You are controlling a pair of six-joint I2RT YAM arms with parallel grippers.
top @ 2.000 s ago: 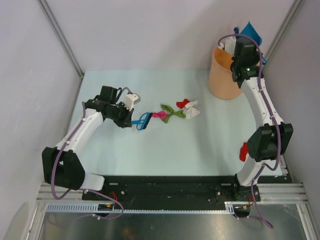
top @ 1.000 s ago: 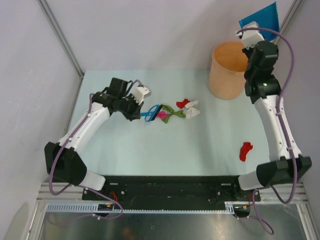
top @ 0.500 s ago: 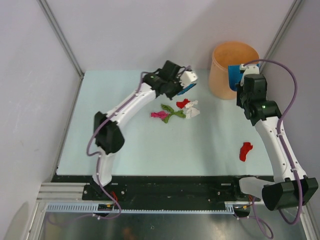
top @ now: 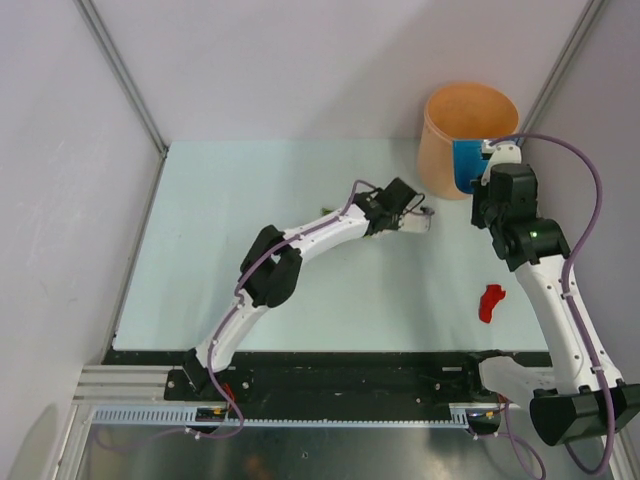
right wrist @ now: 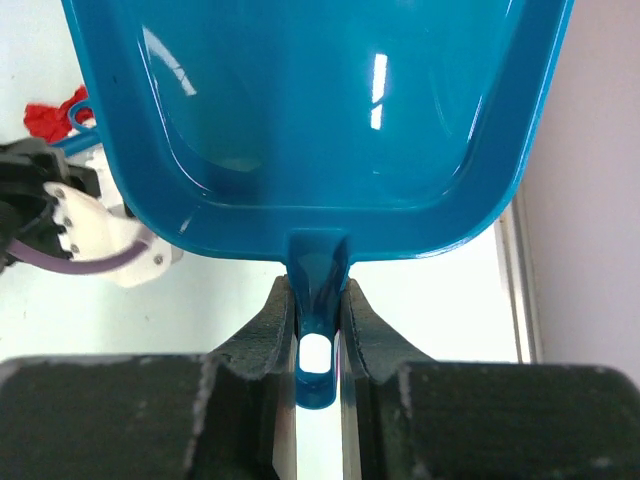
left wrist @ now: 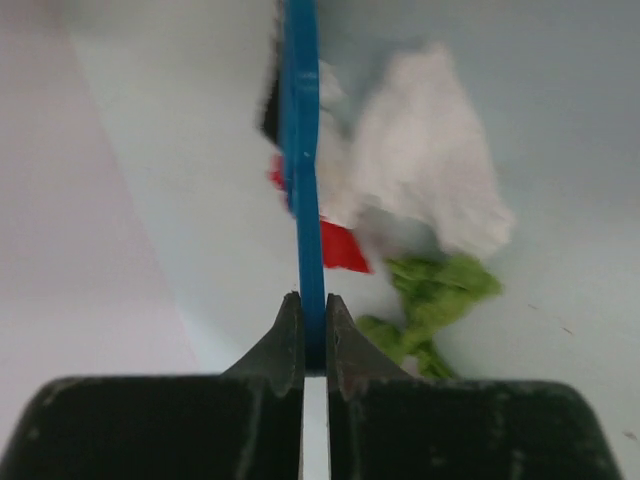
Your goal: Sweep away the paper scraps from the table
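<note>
My left gripper [top: 395,215] is shut on the thin handle of a blue brush [left wrist: 300,150] and reaches over the middle-right of the table [top: 230,200]. In the left wrist view a white wad [left wrist: 430,160], a red scrap [left wrist: 335,245] and a green wad [left wrist: 435,295] lie just right of the brush. In the top view my left wrist hides most of this pile. One red scrap [top: 490,302] lies alone near the right edge. My right gripper [top: 482,172] is shut on the handle of the blue dustpan [right wrist: 320,120], held beside the bucket.
An orange bucket [top: 470,135] stands at the back right corner, touching or just behind the dustpan [top: 465,165]. Grey walls enclose the table on the left, back and right. The left wrist's white camera mount [right wrist: 100,235] shows under the dustpan's left side.
My left arm swung from the left-middle of the table right and slightly farther back, over the scrap pile, which it now covers. My right gripper shifted the dustpan slightly lower beside the bucket.
</note>
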